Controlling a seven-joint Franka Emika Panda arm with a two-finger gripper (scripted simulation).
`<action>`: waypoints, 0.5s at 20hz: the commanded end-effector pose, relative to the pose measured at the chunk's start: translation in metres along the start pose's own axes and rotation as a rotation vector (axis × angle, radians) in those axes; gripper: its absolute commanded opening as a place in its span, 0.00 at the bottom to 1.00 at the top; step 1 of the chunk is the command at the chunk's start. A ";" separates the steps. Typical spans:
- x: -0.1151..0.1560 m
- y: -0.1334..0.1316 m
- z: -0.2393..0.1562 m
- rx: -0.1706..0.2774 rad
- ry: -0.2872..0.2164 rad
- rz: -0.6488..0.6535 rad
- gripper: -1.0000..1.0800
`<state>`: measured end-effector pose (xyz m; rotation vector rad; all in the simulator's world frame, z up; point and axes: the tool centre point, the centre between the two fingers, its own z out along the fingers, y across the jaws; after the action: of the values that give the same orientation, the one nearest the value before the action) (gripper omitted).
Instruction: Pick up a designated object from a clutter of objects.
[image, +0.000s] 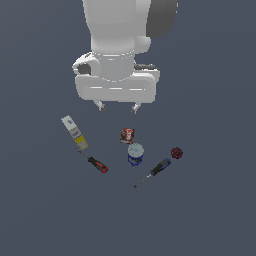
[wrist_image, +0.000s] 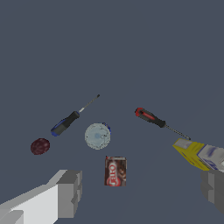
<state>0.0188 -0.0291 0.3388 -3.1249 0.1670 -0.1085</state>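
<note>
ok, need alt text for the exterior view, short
A white Panda arm's open gripper hangs above six small items scattered on a dark grey surface. From the exterior view's left: white-yellow bottle, red-handled screwdriver, red-white packet just behind a blue can, blue-handled screwdriver, dark red ball.

White glossy arm, dark grey patch — boxy white hand (image: 117, 106), small grey fingertips (image: 100, 105)

Clutter on dark floor, fingers (wrist_image: 65, 194) spread wide.
Ball (wrist_image: 40, 146) just beside blue screwdriver (wrist_image: 65, 124); can (wrist_image: 97, 136) between that and packet (wrist_image: 115, 171); red screwdriver (wrist_image: 151, 118) tip near bottle (wrist_image: 199, 155), bottle partly behind other finger.
</note>
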 end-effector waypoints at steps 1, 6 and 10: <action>0.000 0.000 0.000 0.000 0.000 0.000 0.96; 0.001 -0.008 -0.007 0.014 0.013 -0.008 0.96; 0.002 -0.018 -0.016 0.033 0.030 -0.022 0.96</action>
<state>0.0215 -0.0149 0.3519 -3.1002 0.1374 -0.1474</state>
